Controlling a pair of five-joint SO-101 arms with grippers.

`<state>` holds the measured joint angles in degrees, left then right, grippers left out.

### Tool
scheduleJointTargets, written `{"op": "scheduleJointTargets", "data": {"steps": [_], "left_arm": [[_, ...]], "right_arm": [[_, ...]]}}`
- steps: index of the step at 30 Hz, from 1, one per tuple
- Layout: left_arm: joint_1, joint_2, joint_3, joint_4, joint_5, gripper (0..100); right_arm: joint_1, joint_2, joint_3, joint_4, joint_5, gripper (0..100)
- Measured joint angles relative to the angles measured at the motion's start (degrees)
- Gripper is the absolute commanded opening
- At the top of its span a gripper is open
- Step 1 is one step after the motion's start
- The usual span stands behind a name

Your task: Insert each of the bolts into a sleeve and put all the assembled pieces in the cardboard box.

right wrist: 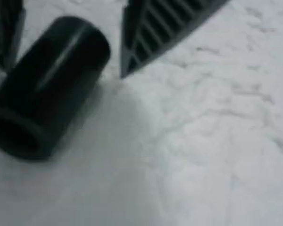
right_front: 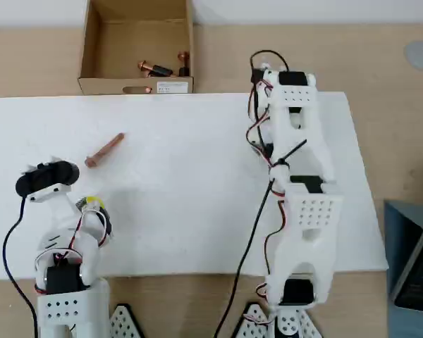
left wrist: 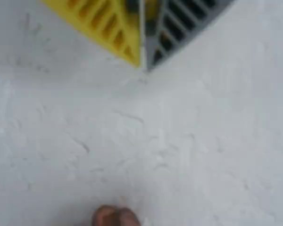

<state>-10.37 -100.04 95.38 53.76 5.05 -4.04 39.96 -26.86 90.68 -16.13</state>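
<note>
Table (right_front: pixel 28 39) w/ white mat (right_front: pixel 197 197), cardboard box (right_front: pixel 102 86); bolt (right_front: pixel 104 151), sleeve (right wrist: pixel 47 113) on mat.

A black sleeve (right wrist: pixel 47 89) lies on its side on the white, wrinkled table cover (right wrist: pixel 212 155), its open end turned toward the camera. The right gripper (right wrist: pixel 66 66) stands spread around it, its dark ribbed fingers (right wrist: pixel 170 28) on either side. One fingertip is just beside the sleeve's far end.

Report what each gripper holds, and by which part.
Nothing is held. The left gripper is shut empty; the right gripper stands open around the black sleeve, not clamping it.
</note>
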Motion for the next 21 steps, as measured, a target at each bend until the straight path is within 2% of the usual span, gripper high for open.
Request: {"op": "scheduleJointTargets", "data": {"steps": [10, 16, 21], "left_arm": [[0.0, 0.0, 0.0, 0.0, 0.0, 0], [0.0, 0.0, 0.0, 0.0, 0.0, 0], [0.0, 0.0, 0.0, 0.0, 0.0, 0]], "right_arm": [[0.0, 1.49, -1.23, -0.44, -0.44, 16.8], [0.62, 1.58, -1.23, -0.88, -0.44, 1.8], [1.32, 1.67, -1.23, -1.05, -0.44, 0.9]]}}
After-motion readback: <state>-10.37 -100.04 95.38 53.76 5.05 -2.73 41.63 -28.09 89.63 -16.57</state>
